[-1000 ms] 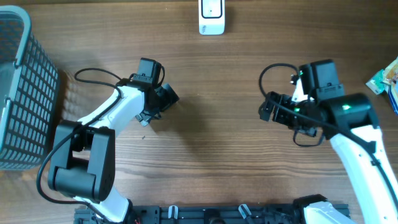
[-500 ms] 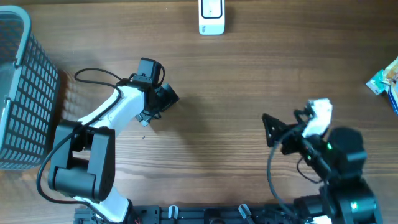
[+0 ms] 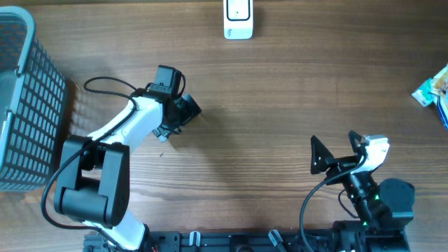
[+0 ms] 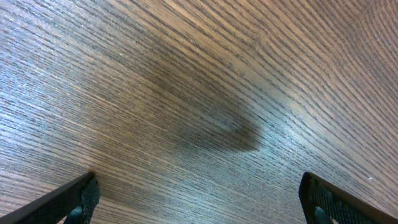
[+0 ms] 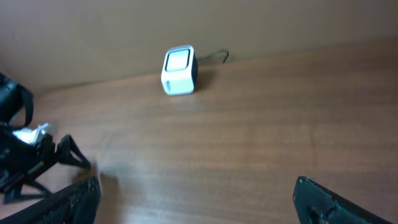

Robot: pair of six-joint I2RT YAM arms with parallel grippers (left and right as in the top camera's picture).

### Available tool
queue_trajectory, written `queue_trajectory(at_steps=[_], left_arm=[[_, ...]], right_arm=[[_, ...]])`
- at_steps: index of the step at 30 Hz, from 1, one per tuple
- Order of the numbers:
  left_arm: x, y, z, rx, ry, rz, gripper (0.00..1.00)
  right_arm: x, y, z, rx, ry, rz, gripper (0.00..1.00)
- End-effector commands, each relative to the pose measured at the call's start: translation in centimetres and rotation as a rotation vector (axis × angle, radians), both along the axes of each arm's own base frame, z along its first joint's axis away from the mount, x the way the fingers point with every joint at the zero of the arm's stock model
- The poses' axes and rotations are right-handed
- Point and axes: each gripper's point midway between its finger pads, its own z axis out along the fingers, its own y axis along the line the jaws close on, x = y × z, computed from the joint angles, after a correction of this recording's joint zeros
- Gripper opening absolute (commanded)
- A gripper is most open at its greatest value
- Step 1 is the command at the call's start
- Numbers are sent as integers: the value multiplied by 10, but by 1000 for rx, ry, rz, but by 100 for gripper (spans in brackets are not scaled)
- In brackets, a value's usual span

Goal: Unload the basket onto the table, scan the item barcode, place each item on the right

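The white barcode scanner (image 3: 238, 19) stands at the table's far edge, and it also shows in the right wrist view as the scanner (image 5: 179, 70) with its window facing this way. A green and white packet (image 3: 428, 89), the item, lies at the right edge, half cut off. My left gripper (image 3: 189, 110) hovers over bare wood left of centre; in its wrist view the left gripper (image 4: 199, 208) is open and holds nothing. My right gripper (image 3: 318, 155) sits near the front right, far from the packet. Its wrist view shows the right gripper (image 5: 199, 205) open and holding nothing.
A grey wire basket (image 3: 28, 105) stands at the left edge. A blue object (image 3: 443, 108) lies beside the packet at the right edge. The left arm (image 5: 25, 152) shows at the left of the right wrist view.
The right arm has drawn back from the middle right of the table toward the front edge, folding in over its base. The left arm has not moved.
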Motion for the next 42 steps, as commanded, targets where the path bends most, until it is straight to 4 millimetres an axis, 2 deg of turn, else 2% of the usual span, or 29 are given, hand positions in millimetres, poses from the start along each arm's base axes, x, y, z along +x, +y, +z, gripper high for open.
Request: queue_trajectory(at_steps=[1, 7, 9, 17, 23, 27, 36, 40, 42], left_arm=[[-1, 6, -2, 23, 0, -1, 100], [-1, 6, -2, 23, -1, -1, 100], [-1, 6, -2, 23, 0, -1, 100], [-1, 6, -2, 23, 0, -1, 100], [-1, 6, -2, 23, -1, -1, 100], [-1, 6, -2, 23, 0, -1, 100], [-1, 6, -2, 23, 0, -1, 100], [-1, 6, -2, 23, 0, -1, 100], [-1, 6, -2, 23, 0, -1, 100]], right_arm=[[1, -1, 7, -17, -100, 1, 100], [8, -1, 3, -18, -250, 0, 100], [11, -2, -2, -17, -261, -6, 100], [16, -3, -2, -21, -353, -10, 100], [20, -16, -9, -29, -341, -80, 99], [22, -21, -32, -57, -251, -101, 100], [23, -32, -32, -95, -254, -149, 100], [23, -34, -33, -267, -277, -145, 100], [24, -39, -34, -275, -271, -172, 100]])
